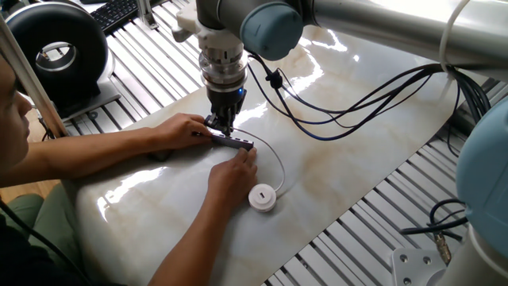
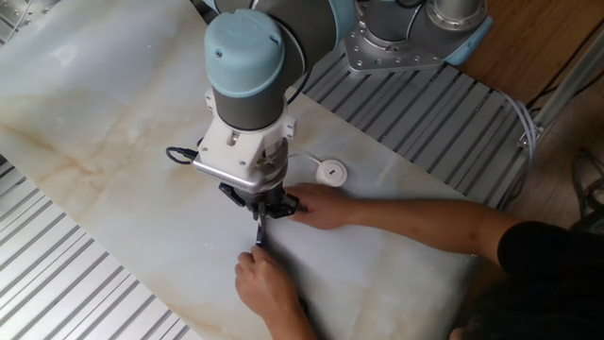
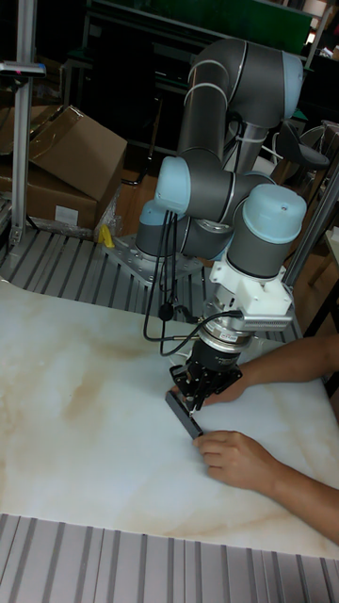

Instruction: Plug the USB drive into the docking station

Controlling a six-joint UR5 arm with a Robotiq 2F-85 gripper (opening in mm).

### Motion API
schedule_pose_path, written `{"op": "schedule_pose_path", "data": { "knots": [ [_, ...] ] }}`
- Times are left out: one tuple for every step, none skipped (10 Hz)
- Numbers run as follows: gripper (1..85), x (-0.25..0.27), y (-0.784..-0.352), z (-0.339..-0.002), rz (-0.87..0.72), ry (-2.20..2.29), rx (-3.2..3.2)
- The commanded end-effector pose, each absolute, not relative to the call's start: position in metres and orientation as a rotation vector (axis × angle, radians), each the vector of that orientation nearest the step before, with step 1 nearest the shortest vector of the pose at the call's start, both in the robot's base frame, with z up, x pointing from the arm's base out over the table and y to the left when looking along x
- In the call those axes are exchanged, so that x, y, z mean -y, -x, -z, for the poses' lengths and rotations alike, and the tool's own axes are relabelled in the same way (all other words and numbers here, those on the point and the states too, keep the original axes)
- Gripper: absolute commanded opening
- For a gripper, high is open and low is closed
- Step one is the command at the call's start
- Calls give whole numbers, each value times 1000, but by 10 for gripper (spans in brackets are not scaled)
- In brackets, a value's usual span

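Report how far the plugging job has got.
Done: the gripper is down on the docking station, which a person's two hands steady. In hand: mating a plug there, though the joint is hidden. Left: confirming it is seated; the USB drive lies on the table, its cable running to the station.

USB drive [image 1: 263, 197]: small white round puck, dark slot mark on top, laid flat on marble tabletop. Thin white cable [image 1: 278, 159] is curved from puck up toward docking station; plug end hidden. In the other fixed view puck [image 2: 330, 172] is seen just beyond hands.

Docking station [image 1: 232, 141]: slim dark-grey bar, held on its long edge by two hands, near puck, not touching it. One end is covered by hand. In tall fixed view bar [image 3: 185, 414] is seen angled, near end held by hand. Black cable not discernible.
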State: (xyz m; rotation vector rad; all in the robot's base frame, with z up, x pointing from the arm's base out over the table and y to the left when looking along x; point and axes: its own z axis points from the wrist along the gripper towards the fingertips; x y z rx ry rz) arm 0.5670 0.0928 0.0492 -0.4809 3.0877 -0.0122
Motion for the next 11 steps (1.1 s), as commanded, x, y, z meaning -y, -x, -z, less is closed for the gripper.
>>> {"op": "schedule_pose_path", "data": {
  "knots": [
    [13,-92,-567,-50,11,545,-3078],
    [13,-91,-567,-51,16,579,-3073],
    [13,-91,-567,-50,16,595,-3070],
    [13,-91,-567,-50,17,616,-3066],
    [13,-93,-566,-50,12,623,-3064],
    [13,-95,-566,-49,12,621,-3063],
    [13,-96,-566,-49,16,634,-3057],
    [13,-97,-564,-49,10,667,-3053],
    [13,-96,-564,-49,15,708,-3046],
    [13,-95,-564,-49,21,740,-3038],
    [13,-95,-564,-50,19,764,-3032]
  ]
}}
